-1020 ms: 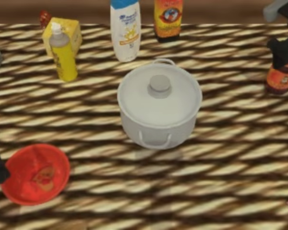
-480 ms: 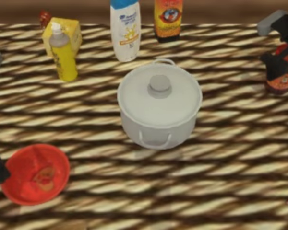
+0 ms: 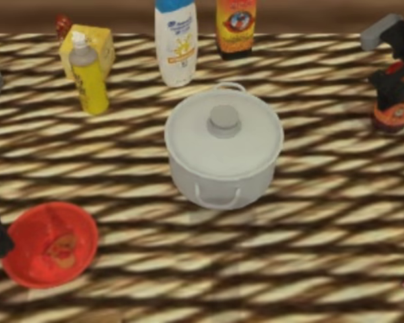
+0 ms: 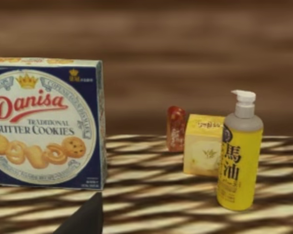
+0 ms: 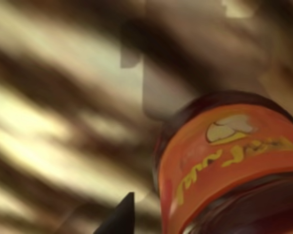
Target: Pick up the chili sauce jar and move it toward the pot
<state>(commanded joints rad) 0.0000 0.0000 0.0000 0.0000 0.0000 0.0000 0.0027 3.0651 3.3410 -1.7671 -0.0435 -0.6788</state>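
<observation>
Over at the bench's (image 3: 323, 222) right edge the right end effector (image 3: 395, 84) sits down over the chili sauce jar (image 3: 392, 113), though whether it grips I cannot tell, the jar standing well apart from the pot (image 3: 223, 147) in the middle, while the left arm waits at the left edge.

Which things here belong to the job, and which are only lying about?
Job: chili sauce jar at the table's right edge; pot; right end effector at the jar.

Lying about: red bowl, yellow pump bottle, shampoo bottle, Danisa cookie box.
</observation>
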